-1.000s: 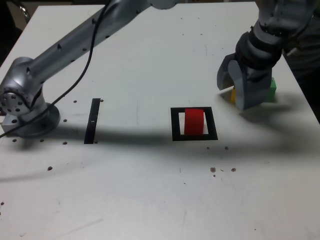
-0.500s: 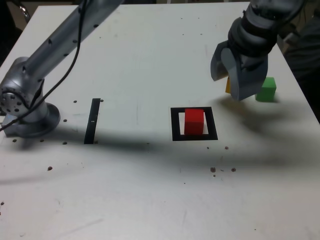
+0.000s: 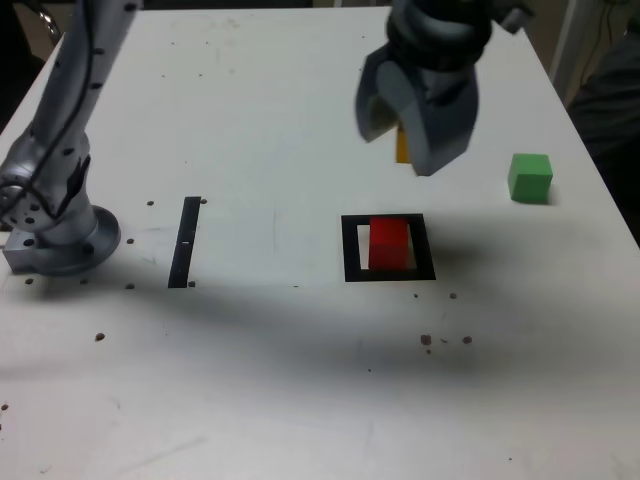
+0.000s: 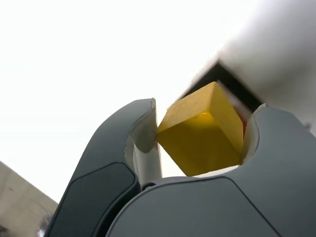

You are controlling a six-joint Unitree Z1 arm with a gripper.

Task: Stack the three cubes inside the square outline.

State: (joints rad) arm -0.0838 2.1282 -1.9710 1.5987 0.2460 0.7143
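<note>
Outline (image 3: 349, 250): red cube (image 3: 389, 243) inside | claw (image 3: 412, 125): clamps yellow cube (image 4: 203, 129)

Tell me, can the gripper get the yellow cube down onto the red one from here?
Probably yes. The gripper hangs above the table, shut on the yellow cube, and the red cube in the square outline has a bare top with nothing between them.

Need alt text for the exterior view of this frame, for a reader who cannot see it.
A grey robot claw grips a yellow cube in the air above a white table, up and behind a red cube that sits inside a black square outline. A green cube rests alone toward the exterior view's right; a black strip lies left.
</note>
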